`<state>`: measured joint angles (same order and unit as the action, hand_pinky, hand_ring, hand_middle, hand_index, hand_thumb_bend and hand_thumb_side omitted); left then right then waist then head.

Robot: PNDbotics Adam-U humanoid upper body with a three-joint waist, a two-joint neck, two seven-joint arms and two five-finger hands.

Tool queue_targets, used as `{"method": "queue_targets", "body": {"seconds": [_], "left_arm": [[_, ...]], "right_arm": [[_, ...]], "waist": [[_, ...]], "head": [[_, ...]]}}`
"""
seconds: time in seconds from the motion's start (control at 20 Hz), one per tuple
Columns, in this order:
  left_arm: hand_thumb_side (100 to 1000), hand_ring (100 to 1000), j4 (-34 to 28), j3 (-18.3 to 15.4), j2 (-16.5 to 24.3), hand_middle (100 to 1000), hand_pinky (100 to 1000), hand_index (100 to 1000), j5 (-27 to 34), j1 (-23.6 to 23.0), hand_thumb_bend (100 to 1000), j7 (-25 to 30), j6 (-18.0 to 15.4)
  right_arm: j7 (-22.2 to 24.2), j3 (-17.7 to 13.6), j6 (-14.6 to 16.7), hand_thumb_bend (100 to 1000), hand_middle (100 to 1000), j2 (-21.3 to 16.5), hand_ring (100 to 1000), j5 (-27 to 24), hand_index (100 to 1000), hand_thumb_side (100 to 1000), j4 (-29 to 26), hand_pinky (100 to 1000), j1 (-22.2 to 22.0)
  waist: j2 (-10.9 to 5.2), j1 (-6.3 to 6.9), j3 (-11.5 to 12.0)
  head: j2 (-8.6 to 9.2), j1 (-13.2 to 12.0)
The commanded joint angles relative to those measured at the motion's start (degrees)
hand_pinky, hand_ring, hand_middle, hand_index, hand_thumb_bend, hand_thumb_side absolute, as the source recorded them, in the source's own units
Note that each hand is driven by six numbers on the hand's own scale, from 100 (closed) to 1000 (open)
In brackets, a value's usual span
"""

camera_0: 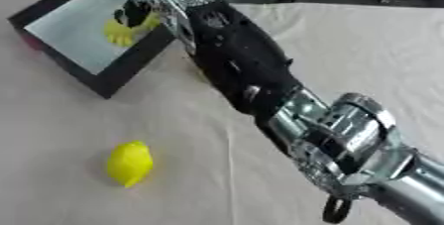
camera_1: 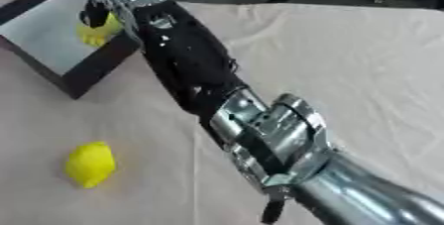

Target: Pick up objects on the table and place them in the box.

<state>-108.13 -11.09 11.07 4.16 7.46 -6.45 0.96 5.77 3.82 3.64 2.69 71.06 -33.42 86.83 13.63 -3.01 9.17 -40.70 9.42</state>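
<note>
A bench (camera_0: 364,45) covered with a pale beige cloth, creased in soft folds, is seen from above. Toward the far left corner a shallow box (camera_0: 104,78) is set, square in outline, with dark matte walls and a light grey, smooth floor; it appears tilted or skewed to the view. Over the box the right hand (camera_0: 135,13) is held, reached by a long arm (camera_0: 243,65) that crosses the picture diagonally from the lower right. The arm is made up of a black, smooth forearm shell and bright silver, ribbed metal joints near the lower right, with a small black loop hanging below the elbow joint. The hand's black fingers are seen open above a yellow object (camera_0: 121,31), rounded and glossy, which lies inside the box's outline, on its grey floor. A second yellow object, a lemon (camera_0: 130,163), is lying on the cloth in the near left part of the bench, well apart from the box; its shape is oval with a pointed end and its skin looks smooth and waxy. No writing or label can be read on any surface. The left hand is shown in neither view.
</note>
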Motion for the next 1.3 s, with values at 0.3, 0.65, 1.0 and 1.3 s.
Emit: {"method": "queue_targets", "body": {"seconds": [0.3,0.65,1.0,1.3], "left_arm": [[851,767,-0.6,-0.8,1.8,777,880,784,-0.5,-1.0,141,-0.9,0.0],[851,767,-0.5,-1.1,2.2,777,880,784,-0.7,-1.4,141,-1.2,-0.1],[850,768,-0.6,-1.2,2.3,777,880,784,-0.8,-1.3,141,-1.4,0.0],[850,768,-0.7,-1.2,2.3,778,879,784,-0.8,-1.1,142,-1.5,-0.1]], "right_arm": [[11.6,4.1,3.6,445,839,-13.2,908,-14.4,913,260,-6.0,913,1.5],[20.5,9.5,7.7,450,830,-20.5,898,-23.5,909,315,-11.5,907,-1.9],[27.1,15.0,9.5,450,794,-26.0,865,-31.6,876,341,-18.2,891,-6.5],[30.8,17.9,8.9,458,791,-28.2,862,-36.3,874,374,-22.2,889,-9.6]], "waist": [[-2.56,0.19,-1.9],[-3.05,0.18,-3.2],[-2.94,-0.13,-3.3],[-2.80,-0.08,-3.1]], "head": [[-1.87,-2.6],[-2.32,-4.0],[-2.16,-4.2],[-1.58,-3.9]]}}
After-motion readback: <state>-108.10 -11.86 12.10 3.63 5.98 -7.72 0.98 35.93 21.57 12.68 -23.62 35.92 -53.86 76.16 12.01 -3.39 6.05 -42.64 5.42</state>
